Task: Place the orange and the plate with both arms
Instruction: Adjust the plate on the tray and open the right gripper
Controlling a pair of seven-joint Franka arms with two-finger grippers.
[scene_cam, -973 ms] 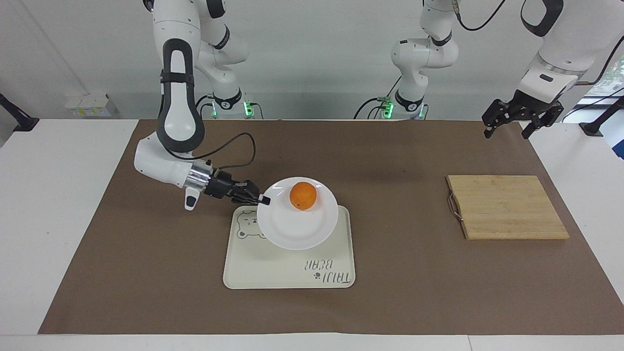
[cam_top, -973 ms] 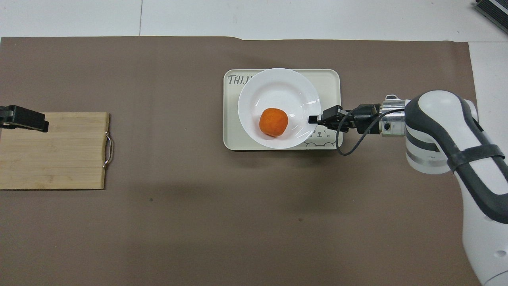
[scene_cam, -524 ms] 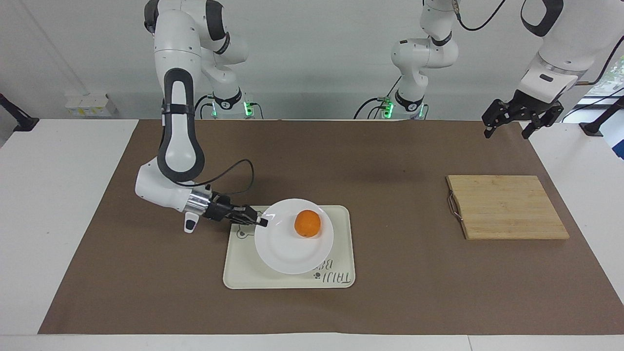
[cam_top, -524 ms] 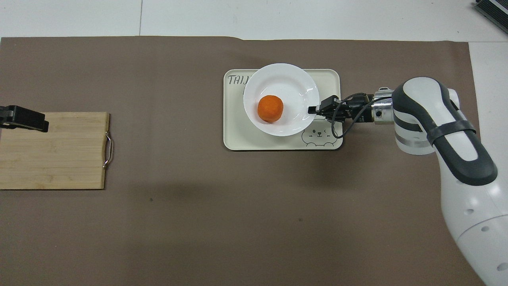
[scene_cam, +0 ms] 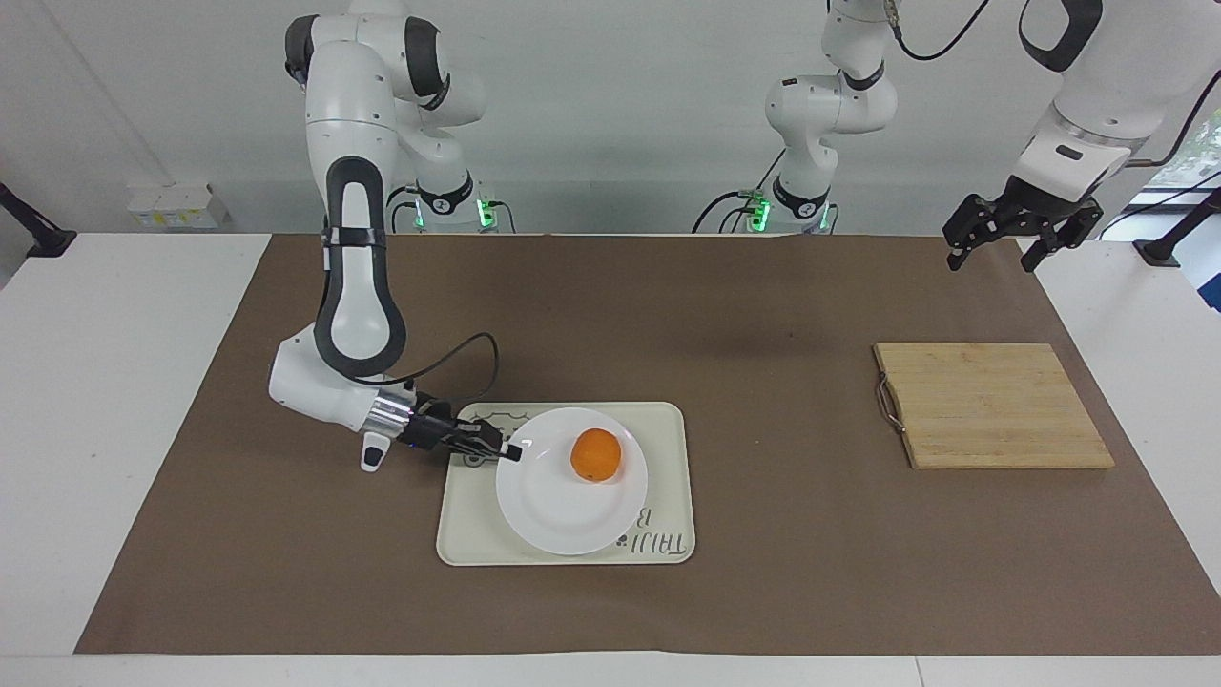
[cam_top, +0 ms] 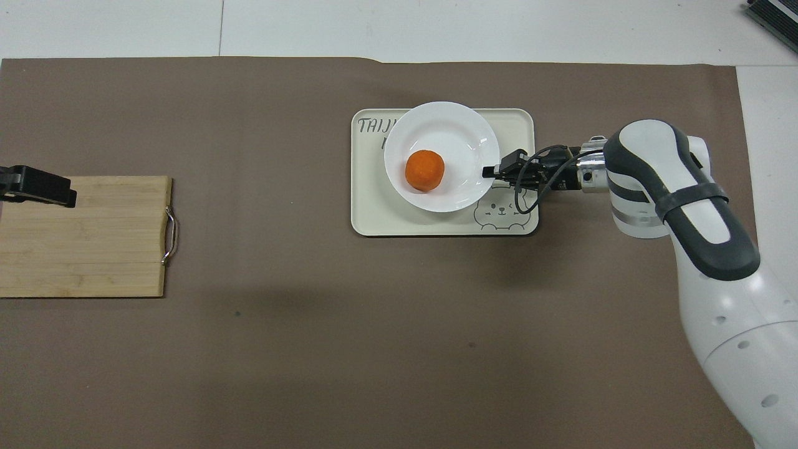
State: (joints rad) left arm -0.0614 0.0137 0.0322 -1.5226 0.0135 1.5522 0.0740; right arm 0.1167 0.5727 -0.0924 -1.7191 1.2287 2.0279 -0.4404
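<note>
Orange point(scene_cam: 596, 454) sits in the well of the plate point(scene_cam: 563, 510), toward the edge nearer the robots; the plate is held just above the cream tray point(scene_cam: 658, 487), covering part of its lettering; the right gripper point(scene_cam: 512, 453) is clamped on the plate's rim at the side toward the right arm's end of the table; the left gripper point(scene_cam: 1019, 234) waits with jaws spread wide, raised over the table's corner near the wooden cutting board point(scene_cam: 992, 405).

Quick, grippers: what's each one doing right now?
Right gripper: shut on the plate rim, over the tray.
Left gripper: open, empty, waiting.
</note>
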